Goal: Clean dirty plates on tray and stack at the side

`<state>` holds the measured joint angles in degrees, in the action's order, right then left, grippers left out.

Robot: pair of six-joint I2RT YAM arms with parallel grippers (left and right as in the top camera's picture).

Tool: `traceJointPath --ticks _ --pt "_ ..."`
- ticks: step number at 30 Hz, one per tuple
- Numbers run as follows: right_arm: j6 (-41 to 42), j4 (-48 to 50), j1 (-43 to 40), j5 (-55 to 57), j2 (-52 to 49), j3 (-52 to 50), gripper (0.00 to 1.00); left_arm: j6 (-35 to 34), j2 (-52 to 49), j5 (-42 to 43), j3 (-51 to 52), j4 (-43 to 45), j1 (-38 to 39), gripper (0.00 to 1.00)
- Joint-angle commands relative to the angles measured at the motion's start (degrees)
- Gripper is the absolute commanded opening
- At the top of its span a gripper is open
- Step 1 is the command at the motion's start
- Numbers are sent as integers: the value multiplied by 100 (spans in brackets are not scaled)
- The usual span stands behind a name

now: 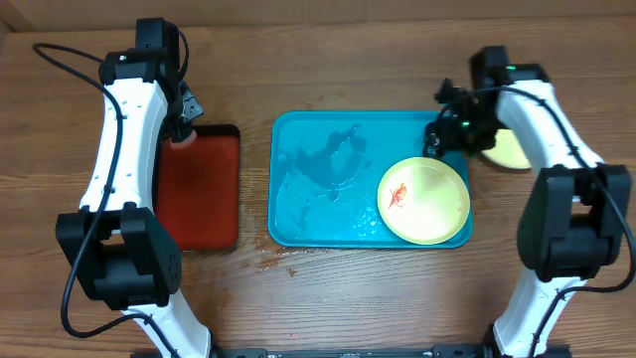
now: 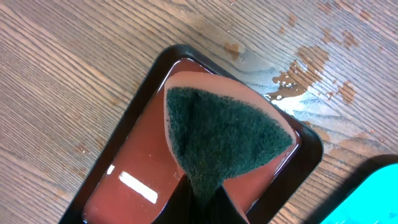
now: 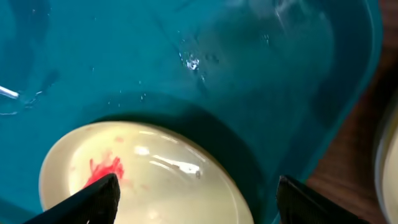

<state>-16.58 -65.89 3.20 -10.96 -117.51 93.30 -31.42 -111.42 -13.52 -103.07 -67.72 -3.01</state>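
our left gripper (image 2: pixel 202 194) clamps the sponge (image 2: pixel 221 134) over the red tray (image 2: pixel 121 165); our right gripper (image 3: pixel 198 186) gapes above the smeared plate (image 3: pixel 149 168), 4 o'clock in the tray (image 3: pixel 249 74).

On the wooden table (image 1: pixel 348 308), left of the middle, a red tray (image 1: pixel 204 194) with a black rim and rounded corners. Holds a shallow film of reddish liquid, glossy, catching a bright streak of light. Over one end of it, a sponge (image 2: pixel 227 134): dark green scouring face, pinkish-orange body beneath, tilted. Touching the liquid or not, hard to tell. Beside that end, brownish wet splashes (image 2: pixel 305 68) on the wood.
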Motion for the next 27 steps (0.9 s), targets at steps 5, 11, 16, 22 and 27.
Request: traceJointPath --ticks 5,11,16,22,27 --pt "26 70 155 625 -256 -138 80 -52 -35 9 33 9 2 4" --pt "24 90 155 317 -258 -636 79 -52 -35 9 33 55 2 4" --pt "96 83 162 317 -258 -957 71 -52 -35 9 33 66 2 4" --pt "356 247 173 22 -258 -960 53 -52 -35 11 33 63 2 4" --pt "1217 988 267 -291 -258 -955 38 -52 -35 13 33 63 2 4"
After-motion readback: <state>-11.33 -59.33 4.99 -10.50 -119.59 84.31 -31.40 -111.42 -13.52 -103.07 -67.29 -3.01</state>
